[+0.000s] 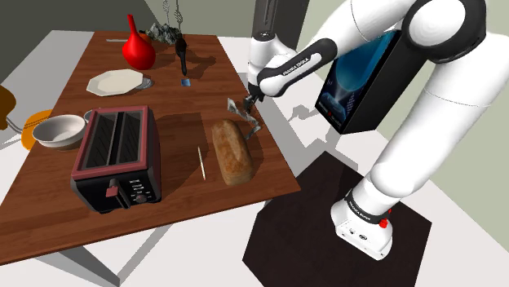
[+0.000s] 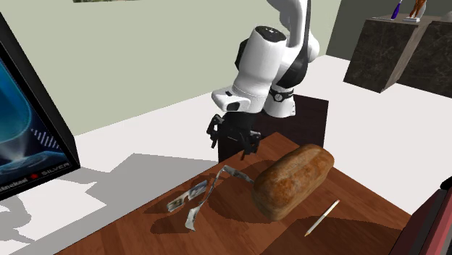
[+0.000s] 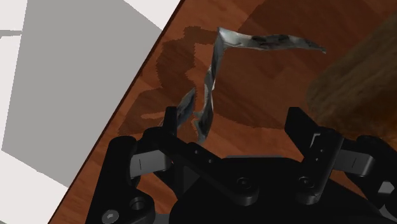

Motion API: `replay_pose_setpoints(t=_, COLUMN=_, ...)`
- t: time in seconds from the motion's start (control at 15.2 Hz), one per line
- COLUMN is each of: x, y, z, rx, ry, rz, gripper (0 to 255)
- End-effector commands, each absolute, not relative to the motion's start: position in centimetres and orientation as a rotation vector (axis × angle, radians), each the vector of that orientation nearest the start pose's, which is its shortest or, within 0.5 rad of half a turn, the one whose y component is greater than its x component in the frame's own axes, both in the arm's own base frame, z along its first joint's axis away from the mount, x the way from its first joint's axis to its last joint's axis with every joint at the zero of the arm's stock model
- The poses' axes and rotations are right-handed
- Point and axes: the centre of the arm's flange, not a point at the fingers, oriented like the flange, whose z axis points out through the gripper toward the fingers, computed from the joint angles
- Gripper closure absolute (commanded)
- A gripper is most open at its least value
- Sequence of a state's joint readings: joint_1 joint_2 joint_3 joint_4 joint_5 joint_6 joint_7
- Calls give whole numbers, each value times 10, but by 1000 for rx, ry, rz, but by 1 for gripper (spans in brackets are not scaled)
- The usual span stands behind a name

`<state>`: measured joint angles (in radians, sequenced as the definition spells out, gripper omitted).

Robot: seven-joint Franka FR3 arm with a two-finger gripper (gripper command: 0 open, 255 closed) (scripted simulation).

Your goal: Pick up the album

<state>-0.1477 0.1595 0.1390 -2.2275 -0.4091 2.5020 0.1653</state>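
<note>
Hanging over the edge of the brown table (image 1: 208, 77), the black gripper (image 2: 233, 145) points down with its two fingers (image 3: 170, 121) spread wide apart. Nothing is pinched between them.

The album (image 2: 206, 192) looks like a bent, shiny grey strip. It sits on the table close to the edge near the robot, just under the gripper. In the wrist view, the album (image 3: 212, 86) twists up between the two fingers, closer to one of them, and I cannot tell if it touches that finger. In the shoulder view, the album (image 1: 245, 114) is right below the gripper (image 1: 249, 102).

A big brown loaf of bread (image 1: 232, 151) lies just beside the album. A thin pale stick (image 1: 201, 163) lies on the other side of the bread. Farther along the table there is a black and red toaster (image 1: 118, 159), a white bowl (image 1: 59, 129), a white plate (image 1: 114, 81) and a red vase (image 1: 139, 50).

A black board with a blue picture (image 1: 363, 81) stands behind the white arm
</note>
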Motion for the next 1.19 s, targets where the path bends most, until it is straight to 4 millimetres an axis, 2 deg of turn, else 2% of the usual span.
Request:
replay_pose_setpoints(t=0.0, x=568, y=-8, z=290, rx=-3374, ry=-234, rz=-234, gripper=0)
replay_pose_setpoints(t=0.26, x=600, y=-18, z=250, rx=-3409, ry=-233, rz=-237, gripper=0)
replay_pose_setpoints(t=0.79, x=601, y=-19, z=208, rx=-3410, ry=-233, rz=-237, gripper=0)
replay_pose_setpoints(t=0.92, x=601, y=-19, z=208, rx=-3410, ry=-233, rz=-237, gripper=0)
replay_pose_setpoints(t=0.99, x=601, y=-19, z=209, rx=-3410, ry=-233, rz=-237, gripper=255)
replay_pose_setpoints(t=1.12, x=601, y=-18, z=209, rx=-3410, ry=-233, rz=-237, gripper=255)
